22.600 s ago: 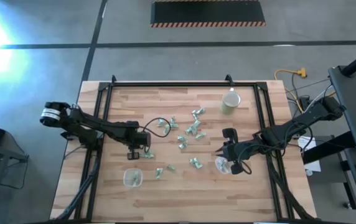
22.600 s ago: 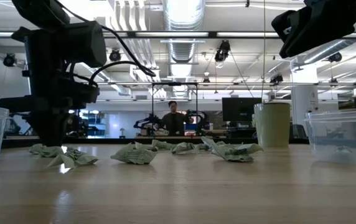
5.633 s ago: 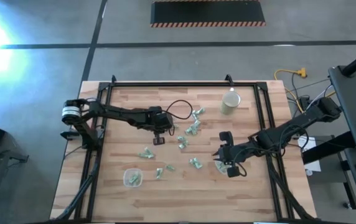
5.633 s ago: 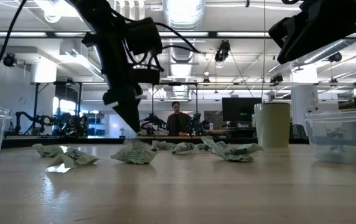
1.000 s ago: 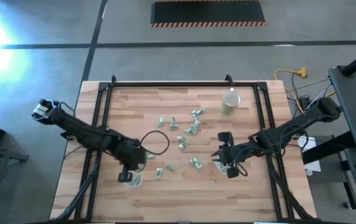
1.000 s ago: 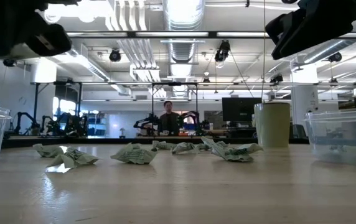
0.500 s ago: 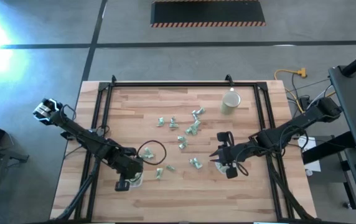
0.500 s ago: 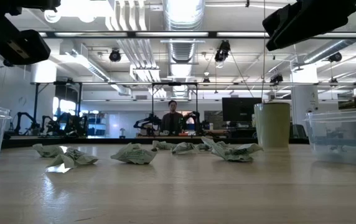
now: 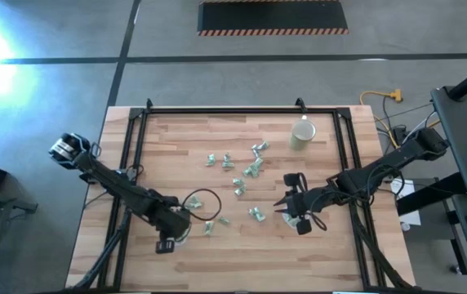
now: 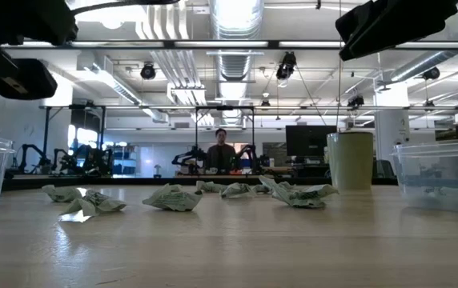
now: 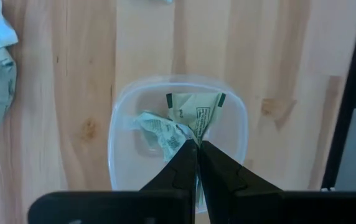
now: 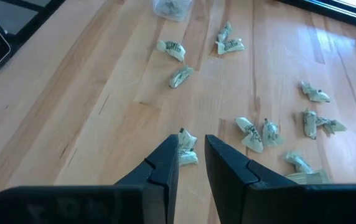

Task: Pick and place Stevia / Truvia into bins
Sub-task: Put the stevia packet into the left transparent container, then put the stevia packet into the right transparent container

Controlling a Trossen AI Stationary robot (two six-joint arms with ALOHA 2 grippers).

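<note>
Several pale green-and-white Stevia sachets [image 9: 237, 175] lie scattered mid-table; in the low view they show as crumpled sachets [image 10: 173, 196]. My left gripper [image 9: 168, 240] hangs over the left clear bin [image 11: 122, 124], near the front left. It is shut on one sachet [image 11: 193, 111]. A crumpled sachet [image 11: 158, 132] lies in that bin. My right gripper [image 12: 192, 142] hovers at the right, fingers slightly apart with nothing between them, above a sachet [image 12: 188, 155] on the table. The right bin [image 10: 441, 176] shows in the low view and is hidden under the right arm in the high view. My left gripper pinches the sachet around its middle, only at the fingertips, coming from above and pointing steeply down. The sachet sticks out flat past the tips, above the bin's opening. Whether it touches the bin's floor cannot be told.
A beige round cup [image 9: 302, 135] stands at the far right of the table. Black frame rails [image 9: 135, 163] run along the left and right sides. The left arm's cable loops [image 9: 201, 202] over the wood beside the left bin. A person [image 10: 221, 152] stands far behind the table.
My left gripper has gone up and toward the table's near edge over the left bin, now shut on the sachet, and its wrist has rolled a little.
</note>
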